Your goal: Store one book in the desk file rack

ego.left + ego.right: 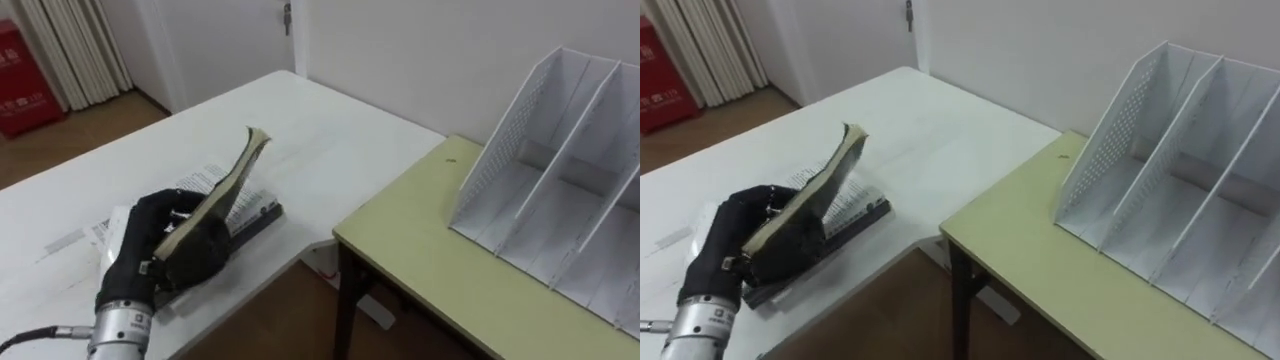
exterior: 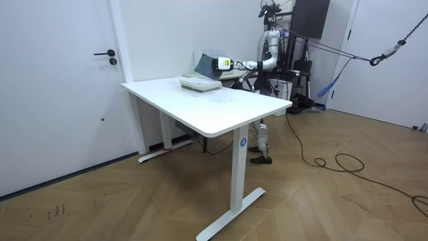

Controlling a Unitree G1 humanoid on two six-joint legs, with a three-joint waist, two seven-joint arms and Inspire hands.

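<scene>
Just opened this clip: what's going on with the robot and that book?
The robot stands at a white table. Its black-gloved left hand has its fingers curled round a thin dark grey book, which tilts up at one end off a stack of printed books lying on the table. The white perforated file rack stands on the yellow-green desk to the right, apart from the book, and the compartments that show are empty. No book is stored yet.

Office-like test room: white desk (image 2: 200, 107) mid-frame on a herringbone wood floor (image 2: 334, 201), plain white walls (image 2: 167, 33), closed door (image 2: 60, 87) at left, and a white file rack (image 1: 560, 170) on a green-topped table (image 1: 430, 260) behind the white desk.
</scene>
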